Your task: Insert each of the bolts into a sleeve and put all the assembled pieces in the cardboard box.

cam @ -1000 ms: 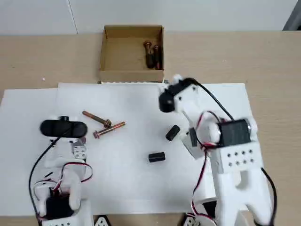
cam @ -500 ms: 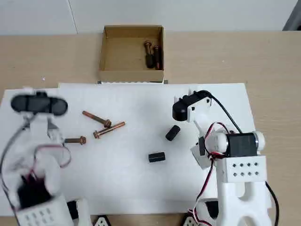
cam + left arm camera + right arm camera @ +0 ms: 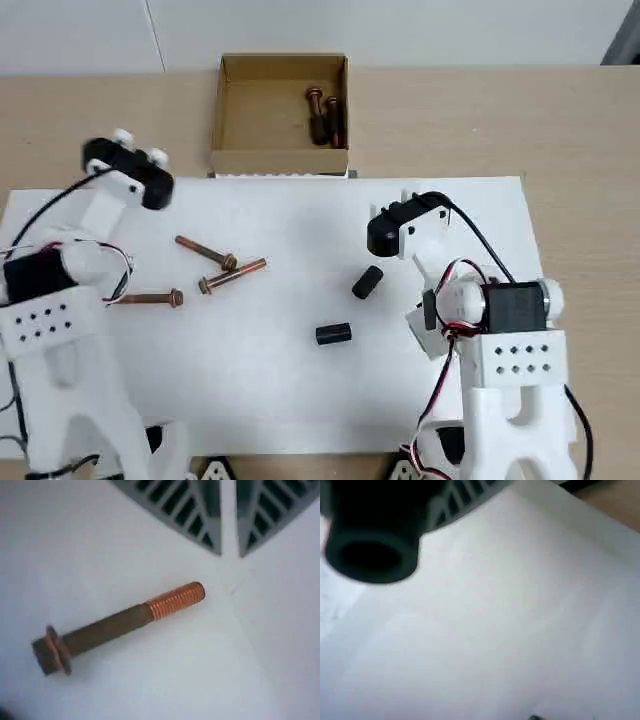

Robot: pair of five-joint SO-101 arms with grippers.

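High view, from the arm bases outward: two black sleeves lie on the white sheet [image 3: 260, 390]. The nearer sleeve [image 3: 334, 333] lies on its side, and the farther sleeve [image 3: 367, 282] rests close to the right gripper [image 3: 393, 228]. I cannot tell whether that gripper is open or closed.

Three loose bolts lie on the sheet's left half. The near bolt [image 3: 147, 298] lies by the left arm. The middle bolt [image 3: 232, 276] and far bolt [image 3: 207, 251] lie close together beyond it.

In the left wrist view the left gripper [image 3: 227, 555] has its fingers together with nothing between them, near a copper-coloured bolt [image 3: 117, 627] lying flat.

Farthest off, the cardboard box [image 3: 280, 160] holds two assembled pieces [image 3: 322, 115].

The bolts look like rigid metal, dense for their size and apt to roll. They are best pinched mid-shank, leaving the threaded end free. The sleeves look stiff, smooth and equally ready to roll. Grip them across the barrel, keeping the bore open.
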